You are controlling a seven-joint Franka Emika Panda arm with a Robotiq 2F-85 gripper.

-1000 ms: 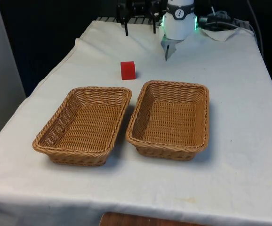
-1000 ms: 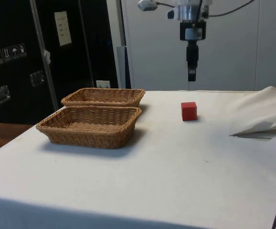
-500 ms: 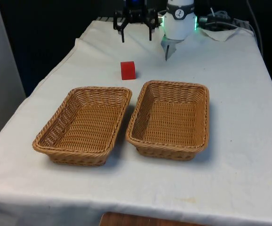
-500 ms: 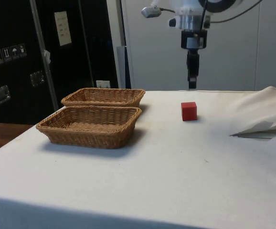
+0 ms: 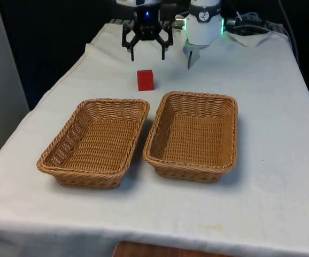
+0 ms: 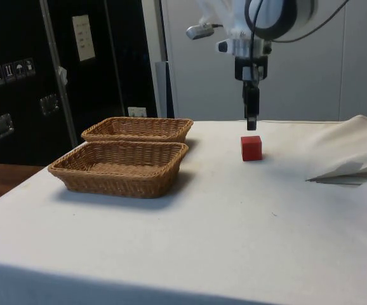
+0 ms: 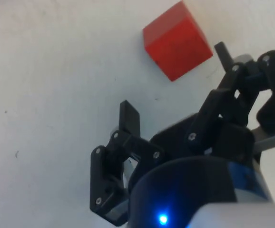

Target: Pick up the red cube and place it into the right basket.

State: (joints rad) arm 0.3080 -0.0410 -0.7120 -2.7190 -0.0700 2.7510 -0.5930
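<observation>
Front view puts my black two-finger claw (image 5: pixel 147 55) at the upper middle of the frame, fingers spread wide and holding nothing, hanging over the white cloth-covered table (image 5: pixel 272 107). The small red cube (image 5: pixel 145 80) sits on the cloth just below the claw in that frame, a little short of the two woven wicker baskets, near the gap between them. The basket on the front view's right (image 5: pixel 193 135) is the one I take as my target; the basket on the front view's left (image 5: pixel 95 141) lies just beside it.

Seen from the side, my claw (image 6: pixel 251 121) hangs directly above the cube (image 6: pixel 251 147), apart from it, with a clear gap between fingertips and the cube's top face.

From the wrist, the cube (image 7: pixel 177 40) lies ahead of my claw (image 7: pixel 175 88) rather than squarely between the fingers, and it sits about square to the line between them. I judge I am not quite centred: the coming move calls for a short shift toward the cube, with no real twist needed to square up with its faces, then a straight descent.
</observation>
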